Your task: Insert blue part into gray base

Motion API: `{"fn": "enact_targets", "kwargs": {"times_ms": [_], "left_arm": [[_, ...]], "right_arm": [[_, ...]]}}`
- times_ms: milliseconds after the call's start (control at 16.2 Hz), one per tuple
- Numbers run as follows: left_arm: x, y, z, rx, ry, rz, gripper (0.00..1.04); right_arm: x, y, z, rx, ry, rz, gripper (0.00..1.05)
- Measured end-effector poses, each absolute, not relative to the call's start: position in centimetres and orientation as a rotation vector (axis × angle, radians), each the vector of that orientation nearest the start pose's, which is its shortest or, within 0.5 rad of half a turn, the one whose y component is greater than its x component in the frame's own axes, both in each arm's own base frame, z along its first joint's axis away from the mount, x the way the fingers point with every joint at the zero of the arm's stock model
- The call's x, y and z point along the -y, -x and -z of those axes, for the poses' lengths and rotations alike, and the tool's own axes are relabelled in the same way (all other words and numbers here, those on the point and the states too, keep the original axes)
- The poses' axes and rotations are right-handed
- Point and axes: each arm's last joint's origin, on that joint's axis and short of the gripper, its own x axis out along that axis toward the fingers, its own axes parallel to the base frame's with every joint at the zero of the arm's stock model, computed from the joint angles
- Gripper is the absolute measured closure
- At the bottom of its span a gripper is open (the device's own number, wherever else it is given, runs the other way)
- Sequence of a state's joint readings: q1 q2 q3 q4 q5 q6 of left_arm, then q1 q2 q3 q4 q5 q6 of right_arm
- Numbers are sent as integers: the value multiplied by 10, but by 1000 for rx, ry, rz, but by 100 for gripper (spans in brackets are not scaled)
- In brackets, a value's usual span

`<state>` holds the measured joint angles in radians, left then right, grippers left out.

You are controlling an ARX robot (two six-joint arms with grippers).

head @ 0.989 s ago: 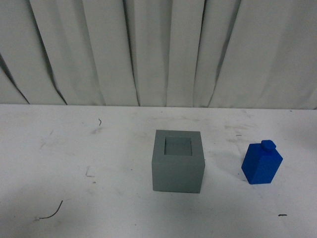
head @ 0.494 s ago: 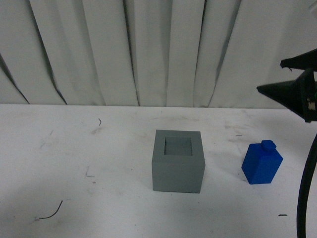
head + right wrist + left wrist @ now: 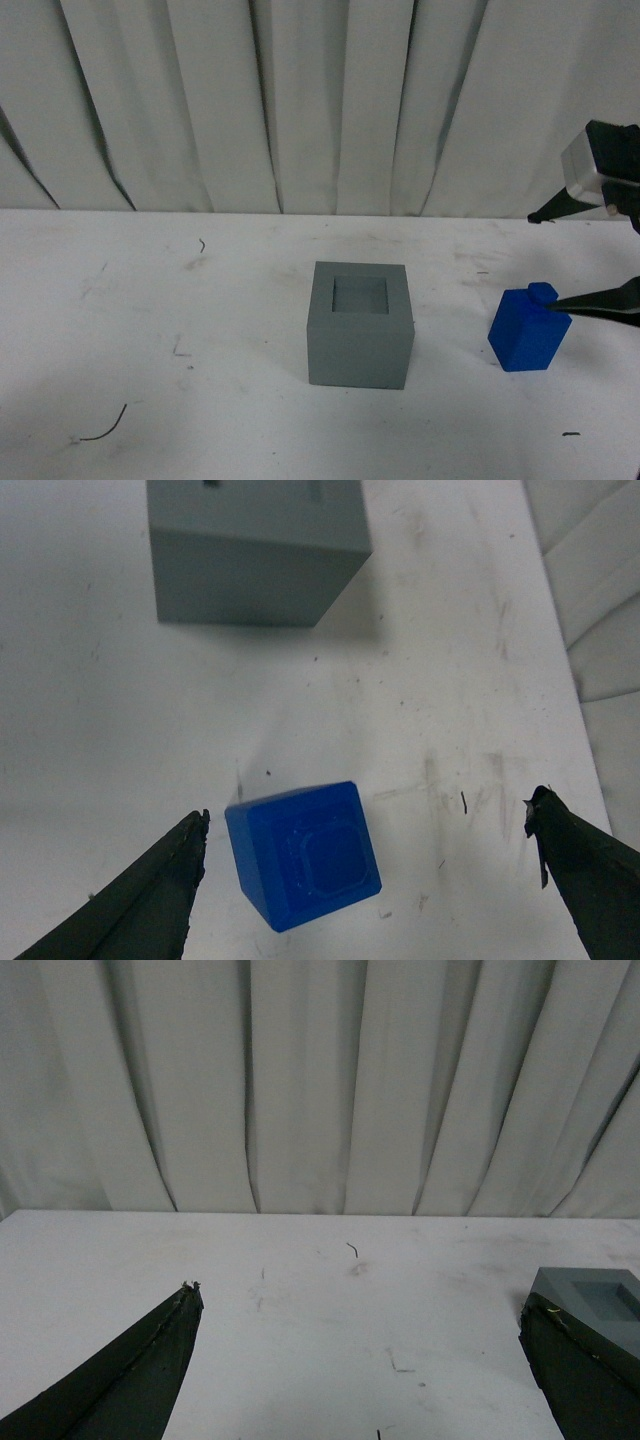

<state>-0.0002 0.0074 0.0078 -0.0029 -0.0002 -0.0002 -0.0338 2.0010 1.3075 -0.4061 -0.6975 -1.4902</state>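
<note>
In the front view, the right tool (image 3: 542,260) was spread wide and empty. One finger tip was just beside the stud of the blue part (image 3: 528,330), which stood on the bench (image 3: 150,330) under the tool. The gray base (image 3: 360,325) sat well apart from it.

In the left wrist view, the left tool (image 3: 357,1305) was released and gripped nothing, with the gray base (image 3: 590,1298) beside one finger.

In the right wrist view, the blue part (image 3: 305,855) sat between the parted fingers of the right tool (image 3: 367,810), touching neither. The gray base (image 3: 255,550) lay beyond the tips.
</note>
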Motion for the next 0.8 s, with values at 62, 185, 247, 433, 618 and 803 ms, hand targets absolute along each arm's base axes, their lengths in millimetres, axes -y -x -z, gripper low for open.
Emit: {"fn": "enact_targets", "kwargs": {"times_ms": [62, 185, 247, 433, 618, 803], "left_arm": [[0, -98, -165, -2, 0, 0, 7], [0, -98, -165, -2, 0, 0, 7], [0, -98, -165, -2, 0, 0, 7], [0, -98, -165, -3, 0, 0, 7], [0, -98, -165, -2, 0, 0, 7], [0, -98, -165, -3, 0, 0, 7]], "right_arm": [[-5, -402, -149, -386, 948, -1216, 6], [-8, -410, -142, -397, 1013, -1260, 6], [-9, -413, -140, -414, 1026, -1275, 6], [-18, -427, -129, -503, 1080, -1345, 6], [-26, -440, -123, -560, 1090, -1389, 6], [-29, -453, -119, -601, 1104, -1397, 6]]}}
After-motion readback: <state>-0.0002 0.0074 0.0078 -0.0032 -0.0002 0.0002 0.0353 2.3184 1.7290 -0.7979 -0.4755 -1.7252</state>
